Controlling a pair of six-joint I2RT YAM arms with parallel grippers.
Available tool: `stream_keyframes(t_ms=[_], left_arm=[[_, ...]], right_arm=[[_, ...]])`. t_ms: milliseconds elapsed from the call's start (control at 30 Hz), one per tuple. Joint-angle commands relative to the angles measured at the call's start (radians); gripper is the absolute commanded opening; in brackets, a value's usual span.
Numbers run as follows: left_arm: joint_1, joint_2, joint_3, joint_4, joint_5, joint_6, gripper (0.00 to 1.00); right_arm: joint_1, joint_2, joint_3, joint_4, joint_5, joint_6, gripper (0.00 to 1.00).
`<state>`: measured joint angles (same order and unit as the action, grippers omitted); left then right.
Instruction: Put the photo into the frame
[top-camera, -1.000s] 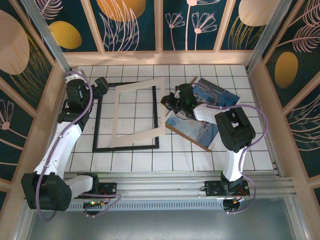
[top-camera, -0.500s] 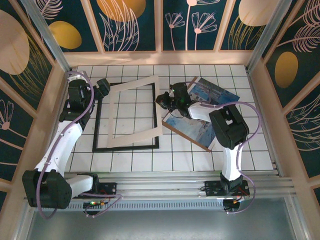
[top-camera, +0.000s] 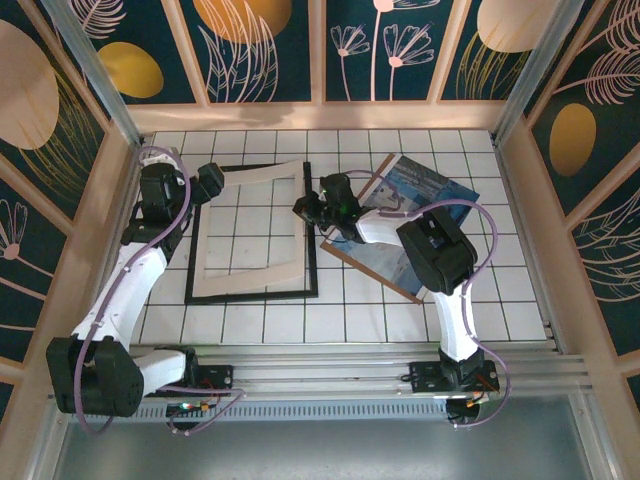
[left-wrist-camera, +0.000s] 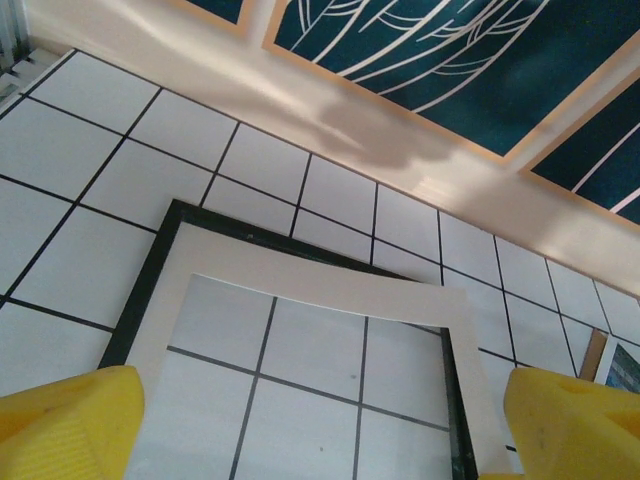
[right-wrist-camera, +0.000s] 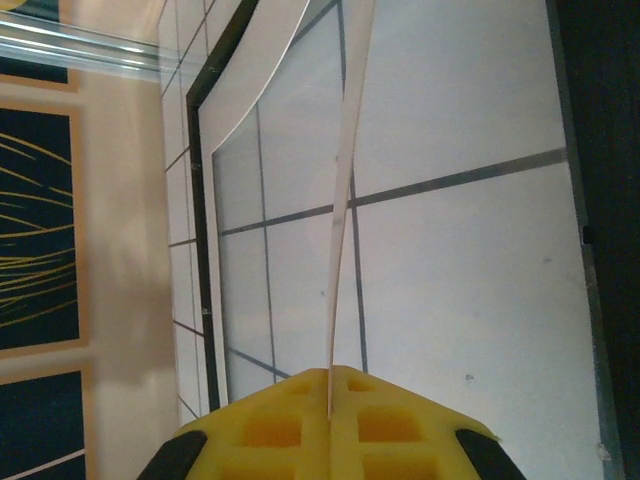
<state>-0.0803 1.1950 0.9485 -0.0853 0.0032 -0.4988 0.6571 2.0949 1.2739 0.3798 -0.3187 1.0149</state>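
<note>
The right gripper's (right-wrist-camera: 330, 385) yellow fingers (right-wrist-camera: 270, 430) are pinching tight on the thin right edge of the cream mat (top-camera: 250, 280), which is sitting over the black frame (top-camera: 190, 262) on the tiled table (top-camera: 300, 322). The left gripper's (left-wrist-camera: 320, 430) fingers are spreading wide, holding nothing, above the frame's far left corner. The blue photo (top-camera: 425, 185) is lying right of the frame, on the brown backing board (top-camera: 368, 270).
</note>
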Motion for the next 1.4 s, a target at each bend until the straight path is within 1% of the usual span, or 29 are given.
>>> stream_keyframes(t_ms=[0, 100, 300, 667, 900, 1033, 1167, 1367], left_arm=[[0.002, 0.003, -0.005, 0.033, 0.023, -0.009, 0.92], [0.002, 0.005, -0.008, 0.035, 0.031, -0.012, 0.92], [0.001, 0.007, -0.015, 0.041, 0.038, -0.014, 0.92], [0.002, 0.019, -0.026, 0.057, 0.054, -0.016, 0.92], [0.002, 0.032, -0.028, 0.064, 0.064, -0.020, 0.92], [0.002, 0.035, -0.033, 0.070, 0.068, -0.020, 0.92], [0.002, 0.044, -0.033, 0.075, 0.072, -0.019, 0.92], [0.002, 0.053, -0.042, 0.081, 0.081, -0.021, 0.92]], right_arm=[[0.017, 0.017, 0.031, 0.032, 0.060, 0.016, 0.07], [0.022, 0.022, 0.030, 0.036, 0.067, 0.019, 0.13], [0.023, 0.018, 0.031, -0.004, 0.075, -0.011, 0.30], [0.036, -0.001, 0.096, -0.212, 0.163, -0.170, 0.50], [0.039, 0.007, 0.120, -0.270, 0.164, -0.209, 0.54], [0.051, 0.015, 0.156, -0.319, 0.167, -0.257, 0.56], [0.059, 0.031, 0.200, -0.377, 0.165, -0.294, 0.57], [0.056, 0.024, 0.208, -0.424, 0.189, -0.332, 0.57]])
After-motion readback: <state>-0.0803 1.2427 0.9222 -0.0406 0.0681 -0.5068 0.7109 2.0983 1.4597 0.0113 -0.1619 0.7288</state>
